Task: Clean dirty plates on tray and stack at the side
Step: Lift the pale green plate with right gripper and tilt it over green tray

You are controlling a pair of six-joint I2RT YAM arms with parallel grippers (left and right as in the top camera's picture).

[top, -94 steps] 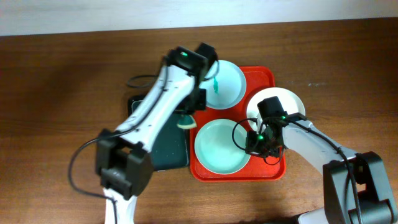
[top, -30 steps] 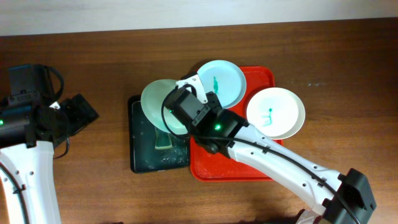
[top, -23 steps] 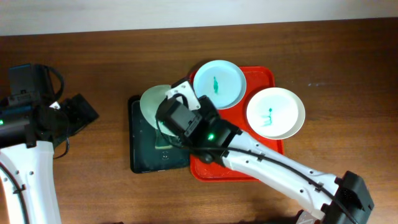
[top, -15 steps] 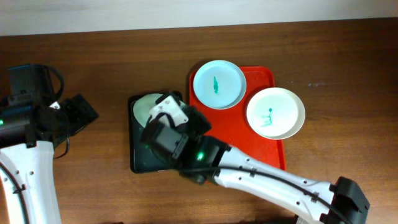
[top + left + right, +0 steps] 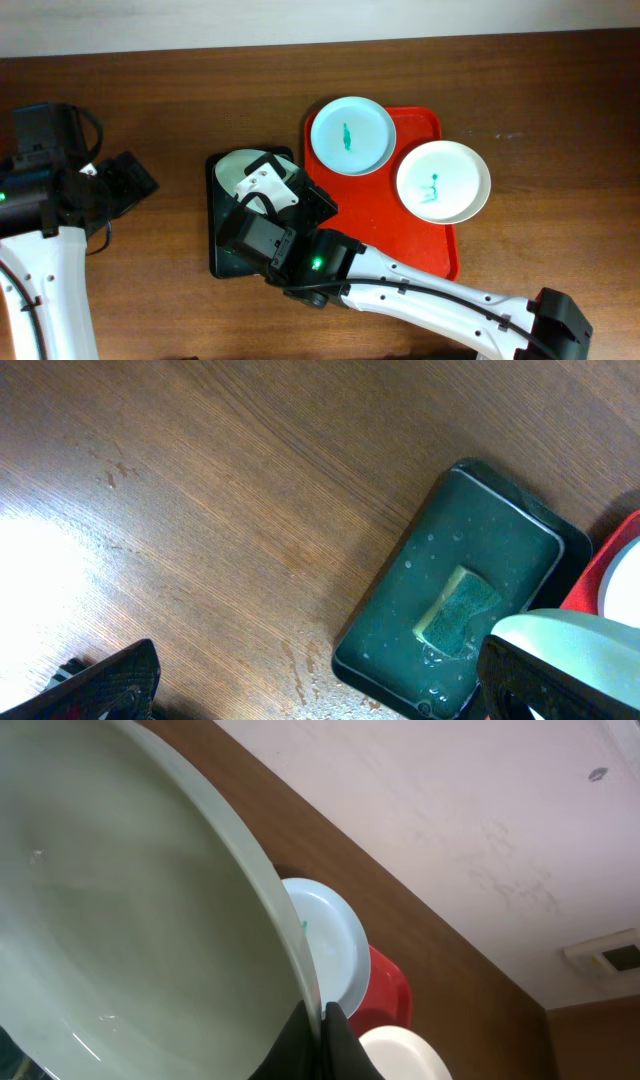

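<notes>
Right arm point(image 5: 400, 290) hides most of the pale mint round plate point(image 5: 130, 920), rim pinched by the right gripper point(image 5: 325, 1020), over the black plastic tray point(image 5: 470, 550), nine o'clock of the red rectangular plastic tray point(image 5: 425, 125). Left gripper point(image 5: 318, 682) wide, empty.

2 plates point(image 5: 350, 137) on tray point(image 5: 390, 210) (sponge dish point(image 5: 470, 540) left).

Showing red across the tray point(image 5: 385, 215). Carrying a teal-green smear at the centre of the pale blue plate point(image 5: 350, 135) and of the white plate point(image 5: 443, 180). Showing pale mint on the third plate point(image 5: 110, 920). Displaying green over yellow on the sponge point(image 5: 457, 613), green-black on the small tray point(image 5: 480, 540), brown grain on the table point(image 5: 520, 70).
</notes>
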